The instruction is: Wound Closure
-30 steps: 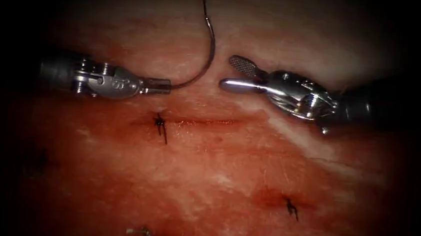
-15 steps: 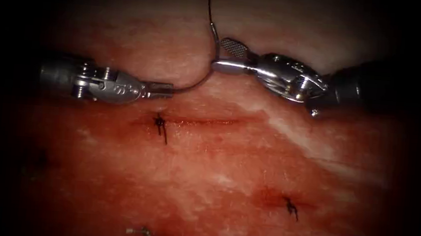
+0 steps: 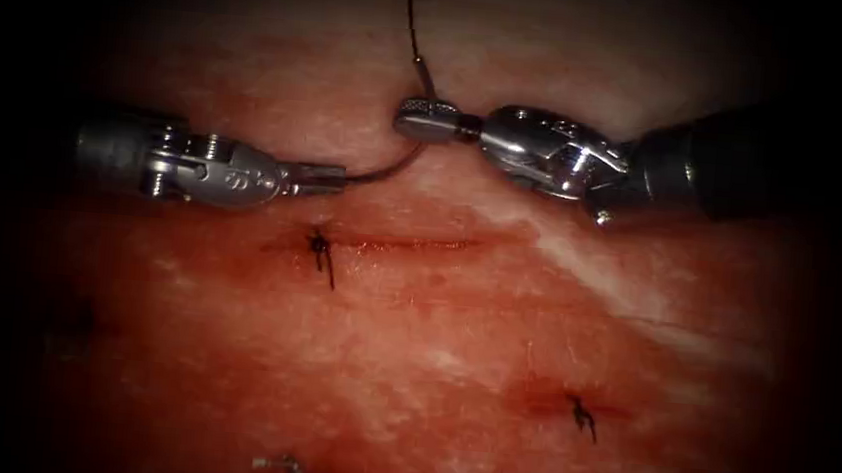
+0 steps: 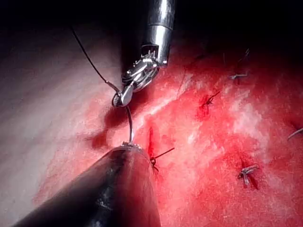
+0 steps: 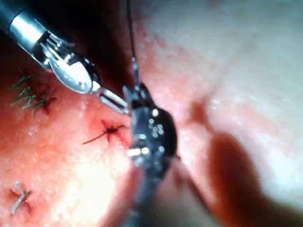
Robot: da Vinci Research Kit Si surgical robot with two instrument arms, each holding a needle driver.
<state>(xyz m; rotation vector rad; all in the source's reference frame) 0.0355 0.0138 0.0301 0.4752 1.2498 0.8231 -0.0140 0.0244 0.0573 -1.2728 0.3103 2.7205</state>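
My left pincer grips the needle near its point. The curve rises from there toward my right pincer, which is clamped on it near the tail, where the thread joins. The needle hangs clear of the tissue, above the cut, between my two pincers.

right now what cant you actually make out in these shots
- Needle tip: in the endoscope view it sits inside the left tool, whose shut jaws cover it.
- Needle near its swaged end: covered by the right tool, shut on it.
- Thread: cut off by the endoscope view's top edge.
- Right tool's grip: blurred in the right wrist view, too close.
- Cut right of the knot: depth unreadable.
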